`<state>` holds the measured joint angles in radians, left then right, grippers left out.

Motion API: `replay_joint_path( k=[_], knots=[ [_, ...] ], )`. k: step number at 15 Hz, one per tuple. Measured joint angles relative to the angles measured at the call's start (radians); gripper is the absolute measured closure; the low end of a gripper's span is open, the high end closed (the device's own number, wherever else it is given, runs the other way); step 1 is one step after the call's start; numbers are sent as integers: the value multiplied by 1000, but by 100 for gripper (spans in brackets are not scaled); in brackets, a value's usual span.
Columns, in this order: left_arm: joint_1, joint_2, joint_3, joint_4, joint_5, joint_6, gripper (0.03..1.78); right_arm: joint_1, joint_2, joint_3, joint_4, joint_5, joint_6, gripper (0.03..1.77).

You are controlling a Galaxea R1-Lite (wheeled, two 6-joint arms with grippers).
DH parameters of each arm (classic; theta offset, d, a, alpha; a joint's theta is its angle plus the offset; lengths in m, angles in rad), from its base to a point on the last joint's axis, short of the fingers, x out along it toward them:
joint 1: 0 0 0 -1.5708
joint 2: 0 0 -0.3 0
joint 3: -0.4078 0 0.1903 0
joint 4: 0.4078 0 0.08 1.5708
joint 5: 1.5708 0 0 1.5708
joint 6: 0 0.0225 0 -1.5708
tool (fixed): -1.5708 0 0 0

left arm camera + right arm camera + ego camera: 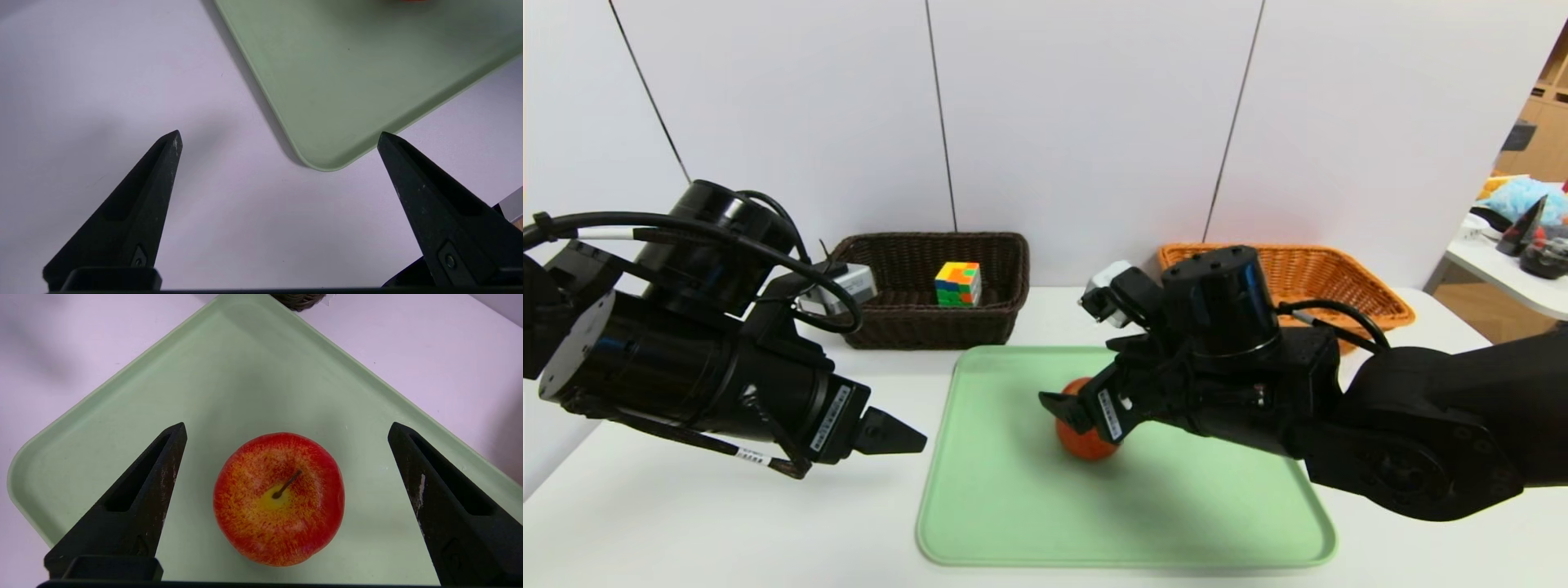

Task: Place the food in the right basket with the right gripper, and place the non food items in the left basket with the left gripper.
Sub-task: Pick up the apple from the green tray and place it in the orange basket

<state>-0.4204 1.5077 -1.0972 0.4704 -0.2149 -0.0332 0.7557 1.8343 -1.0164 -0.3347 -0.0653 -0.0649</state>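
We hold our right hand just above the red apple, fingers spread wide on either side of it and not touching it. The apple sits upright, stem up, on the green tray in the middle of the white counter. Our left hand hangs over the counter beside the tray's left edge, fingers spread and gripping nothing. The puzzle cube rests inside the dark brown basket behind the tray; the light orange basket stands at the back right, partly hidden by our right arm.
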Motion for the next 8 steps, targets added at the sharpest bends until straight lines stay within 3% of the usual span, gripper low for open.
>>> replay_joint_path(
  k=[8],
  knots=[
    [0, -4, 12, -2, 1, 0, 12, 0, 52, -240, 352, -35, 91, 10]
  ],
)
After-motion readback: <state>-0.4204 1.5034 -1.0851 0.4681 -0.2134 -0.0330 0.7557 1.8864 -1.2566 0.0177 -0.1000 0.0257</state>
